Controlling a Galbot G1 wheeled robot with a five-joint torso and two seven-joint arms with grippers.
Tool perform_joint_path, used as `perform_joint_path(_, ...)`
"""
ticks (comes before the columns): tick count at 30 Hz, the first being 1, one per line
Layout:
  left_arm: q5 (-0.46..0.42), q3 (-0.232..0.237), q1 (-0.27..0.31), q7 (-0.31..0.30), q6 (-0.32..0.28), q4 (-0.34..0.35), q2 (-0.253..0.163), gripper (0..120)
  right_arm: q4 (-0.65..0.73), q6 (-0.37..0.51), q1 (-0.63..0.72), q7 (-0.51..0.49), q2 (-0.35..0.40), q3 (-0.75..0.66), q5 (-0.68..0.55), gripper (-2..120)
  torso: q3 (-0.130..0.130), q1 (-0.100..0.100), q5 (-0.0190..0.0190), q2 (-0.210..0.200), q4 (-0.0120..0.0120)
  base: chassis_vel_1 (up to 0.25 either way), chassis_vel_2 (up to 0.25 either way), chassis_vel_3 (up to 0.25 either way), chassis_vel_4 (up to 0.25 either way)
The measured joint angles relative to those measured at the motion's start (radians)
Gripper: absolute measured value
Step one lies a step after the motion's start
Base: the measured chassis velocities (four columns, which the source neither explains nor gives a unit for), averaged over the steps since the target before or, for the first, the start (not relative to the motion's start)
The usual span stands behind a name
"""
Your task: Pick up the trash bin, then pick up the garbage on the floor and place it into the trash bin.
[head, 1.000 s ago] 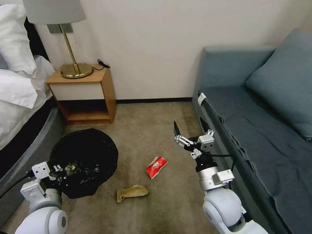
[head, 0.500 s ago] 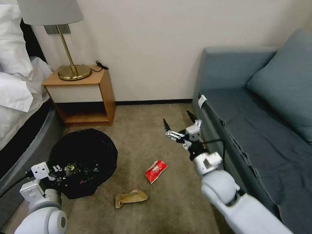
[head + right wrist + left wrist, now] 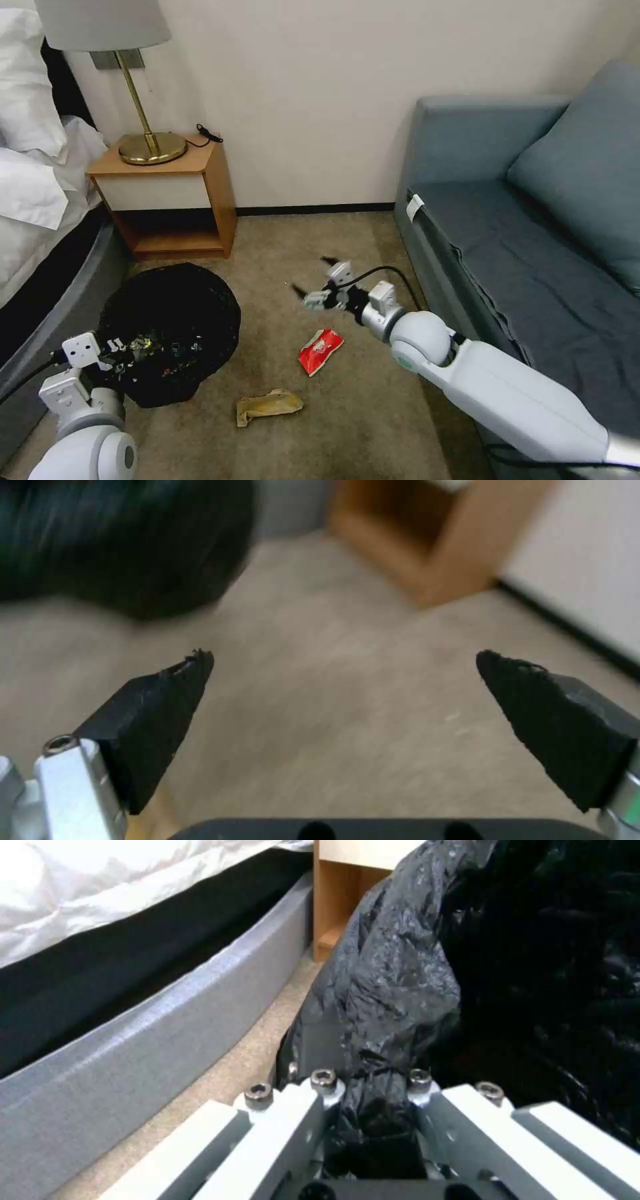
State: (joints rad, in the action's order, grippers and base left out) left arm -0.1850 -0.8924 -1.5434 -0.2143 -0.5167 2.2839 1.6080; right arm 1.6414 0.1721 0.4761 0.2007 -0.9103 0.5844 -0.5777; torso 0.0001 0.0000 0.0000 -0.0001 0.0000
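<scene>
The trash bin (image 3: 175, 313), lined with a crinkly black bag, sits on the carpet at the left. My left gripper (image 3: 125, 347) is shut on its near rim, and the left wrist view shows the bag (image 3: 400, 990) pinched between the fingers (image 3: 293, 1120). Two pieces of garbage lie on the floor: a red snack packet (image 3: 320, 350) and a crumpled brown paper bag (image 3: 269, 405). My right gripper (image 3: 311, 275) hangs open and empty low over the carpet, just beyond the red packet. Its black fingertips (image 3: 170, 700) stand wide apart, with the bin (image 3: 120, 540) farther off.
A wooden nightstand (image 3: 167, 200) with a brass lamp (image 3: 143, 143) stands against the wall behind the bin. A bed (image 3: 40, 200) borders the left side and a grey-blue sofa (image 3: 533, 233) the right. Open carpet lies between them.
My right arm has swung forward, left and down, bringing its open gripper from beside the sofa to low over the carpet near the red packet. The left gripper still holds the bin.
</scene>
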Motion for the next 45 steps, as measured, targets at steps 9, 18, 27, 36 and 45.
perform_joint_path(9,0.001,-0.005,0.002,0.001,0.003,-0.007,0.0,3,-0.23,-0.148,-0.2,0.284,-0.071,0.275,0.089,100,0.0,0.0,0.0,0.0,0.0001,0.0,0.0,0.0,0.0)
perform_joint_path(18,0.009,-0.002,0.007,0.001,0.006,-0.022,0.0,3,-0.422,-0.245,-0.28,0.382,-0.192,0.429,0.119,100,0.0,0.0,-0.0002,0.0,0.0,0.0,0.0,0.0,0.0)
perform_joint_path(27,0.011,-0.003,0.009,0.0,0.008,-0.027,0.0,3,-0.625,-0.301,-0.277,0.372,-0.362,0.513,0.121,100,0.0,0.0,-0.0001,0.0,0.0002,0.0,0.0,0.0,0.0)
perform_joint_path(36,0.012,-0.004,0.004,0.0,0.018,-0.028,0.0,3,-0.769,-0.337,-0.248,0.372,-0.445,0.551,0.144,100,0.0,0.0,-0.0001,0.0,0.0001,0.0,0.0,0.0,0.0)
perform_joint_path(45,0.015,-0.004,0.005,-0.002,0.022,-0.034,0.0,3,-0.834,-0.359,-0.214,0.373,-0.473,0.561,0.175,100,0.0,0.0,0.0,0.0,0.0,0.0,0.0,0.0,0.0)
